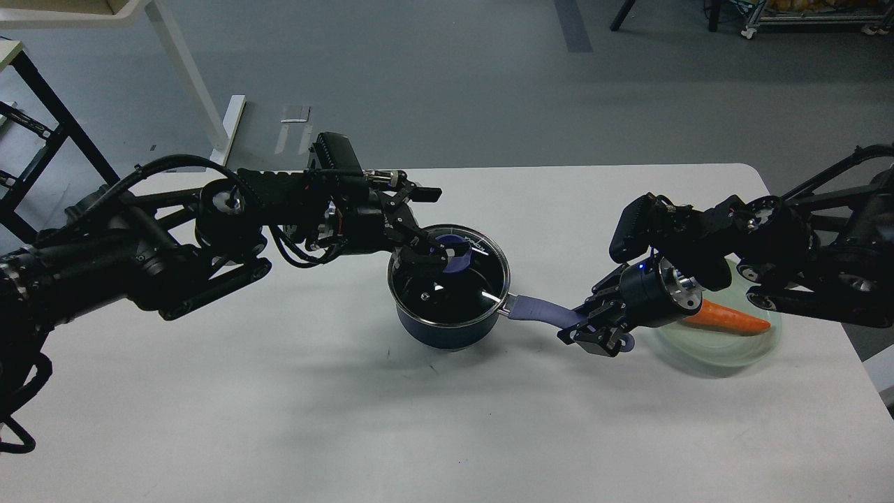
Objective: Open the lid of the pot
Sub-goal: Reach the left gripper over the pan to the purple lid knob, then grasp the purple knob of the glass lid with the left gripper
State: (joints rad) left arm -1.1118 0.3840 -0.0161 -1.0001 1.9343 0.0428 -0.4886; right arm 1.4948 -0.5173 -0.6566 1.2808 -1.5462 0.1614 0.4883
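Note:
The dark blue pot (pixel 447 334) stands mid-table with the glass pot lid (pixel 471 286) on it and its blue-purple knob (pixel 458 257) in the centre. My left gripper (pixel 434 229) reaches in from the left over the lid's left side; it is open, its lower finger at the knob's left edge and its upper finger out past the lid's far rim. My right gripper (pixel 595 334) is shut on the far end of the pot's long handle (pixel 538 309), to the right of the pot.
A pale green glass plate (pixel 726 355) with a carrot (pixel 733 318) lies at the right, just behind my right gripper. The white table (pixel 419 433) ends a little beyond the pot's far side and close to the plate's right.

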